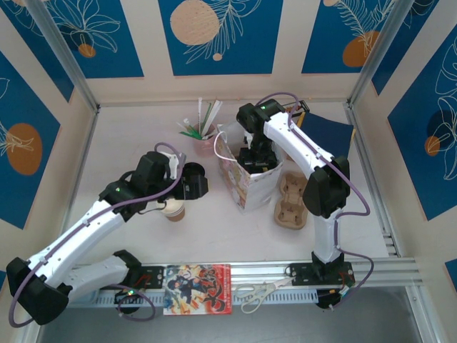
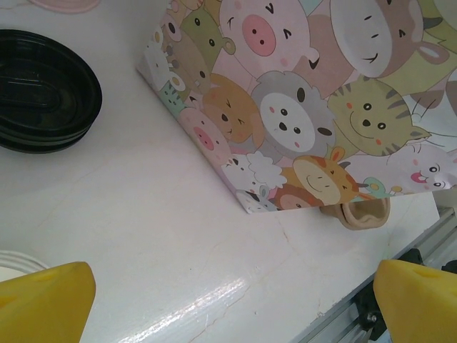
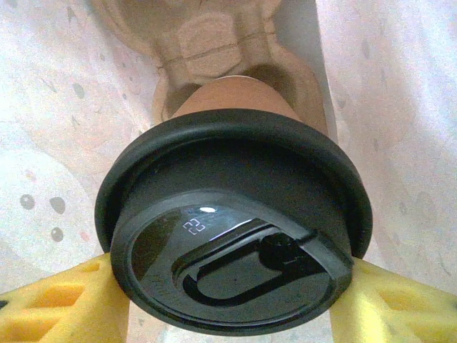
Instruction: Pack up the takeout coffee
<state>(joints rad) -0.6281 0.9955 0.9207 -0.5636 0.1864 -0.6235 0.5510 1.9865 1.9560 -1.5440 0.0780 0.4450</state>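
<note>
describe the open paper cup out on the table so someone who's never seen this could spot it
Start at the cartoon-animal gift bag in the middle of the table. Left of it, under the bent left arm, stands the paper cup. It is brown outside, pale inside and has no lid, unlike the pink cup of straws behind the bag and the black-lidded cup inside it.

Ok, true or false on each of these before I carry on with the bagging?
1. The right gripper holds a lidded coffee cup inside the animal-print bag. True.
2. The left gripper is clamped on a cup. False: its jaws stand wide open on nothing.
3. Stacked black lids lie near the bag. True.
4. The cup carrier outside the bag holds two cups. False: the wells that show are empty.
</note>
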